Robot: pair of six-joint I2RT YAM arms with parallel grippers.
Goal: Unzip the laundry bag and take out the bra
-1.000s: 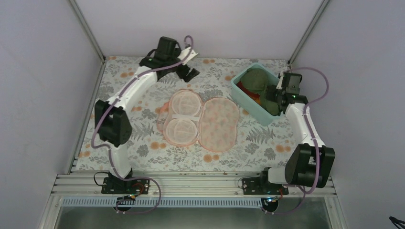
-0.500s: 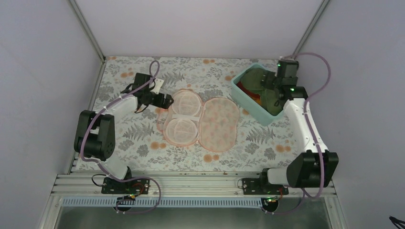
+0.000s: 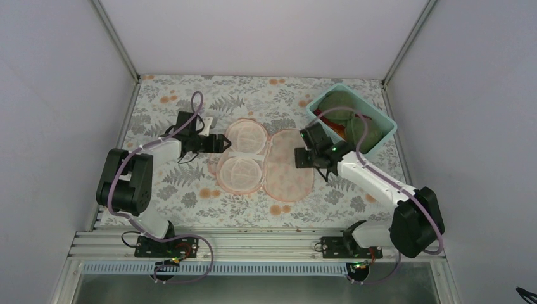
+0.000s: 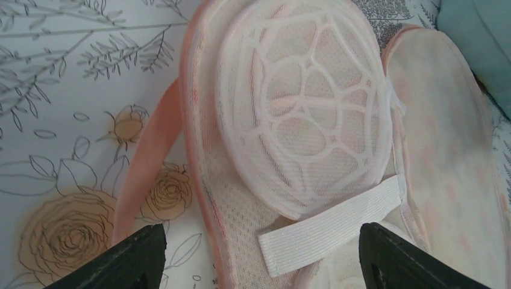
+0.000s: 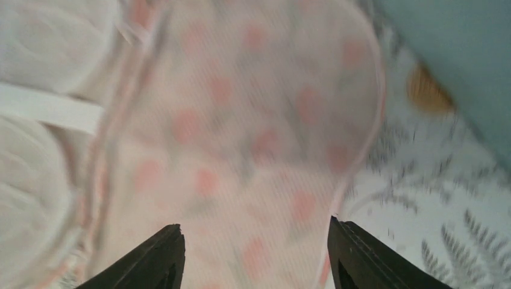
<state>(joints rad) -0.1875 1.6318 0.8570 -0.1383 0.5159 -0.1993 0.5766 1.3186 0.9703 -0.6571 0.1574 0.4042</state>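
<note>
While the laundry bag [image 3: 266, 161] lies spread open on the worktop [image 3: 190, 190], long axes near-to-far, my left pincer [image 3: 218, 142] at its left rim and right pincer [image 3: 303, 156] over its right half both gape empty; the bra [image 3: 339, 104] sits in the teal tub [image 3: 386, 130], nearest my right arm.

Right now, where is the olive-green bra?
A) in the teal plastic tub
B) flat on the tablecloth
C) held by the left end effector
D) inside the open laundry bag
A: the bra lies in the teal plastic tub, and the open laundry bag shows only its white cups.
</note>
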